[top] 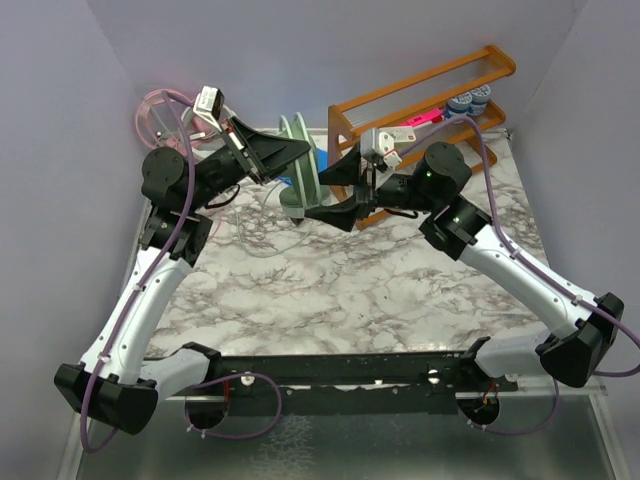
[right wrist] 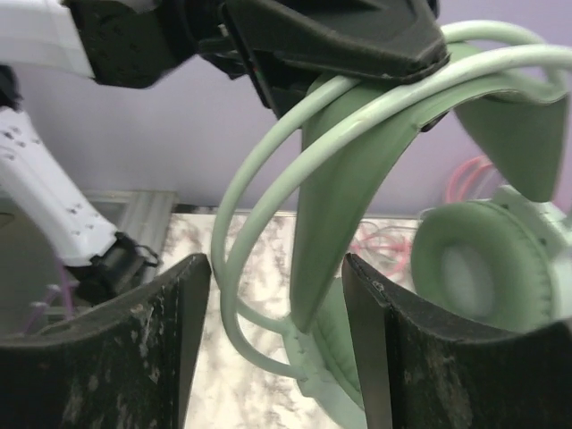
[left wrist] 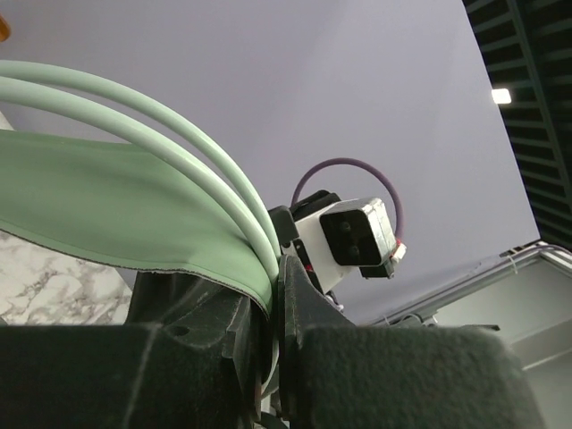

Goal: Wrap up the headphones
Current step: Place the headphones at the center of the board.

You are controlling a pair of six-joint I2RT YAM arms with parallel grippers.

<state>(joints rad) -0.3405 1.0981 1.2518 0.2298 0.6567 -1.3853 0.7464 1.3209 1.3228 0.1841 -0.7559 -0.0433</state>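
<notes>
The mint green headphones (top: 300,165) are held upright above the back of the table. My left gripper (top: 268,152) is shut on the top of their headband (left wrist: 107,206), with the two thin mint tubes pinched at its fingertips (left wrist: 275,268). My right gripper (top: 335,190) is open; the headband strap (right wrist: 349,179) and tubes hang between its fingers without touching them (right wrist: 277,268). A padded mint cup (right wrist: 483,268) shows to the right. The mint cable (top: 250,215) trails on the table. A coiled pink cable lies at the back left. The silver-grey headset is out of view.
A wooden rack (top: 420,95) with small blue-capped items and a pink object stands at the back right, close behind my right wrist. Purple walls close in the back and both sides. Pink cable (right wrist: 465,179) lies on the marble behind the mint cup.
</notes>
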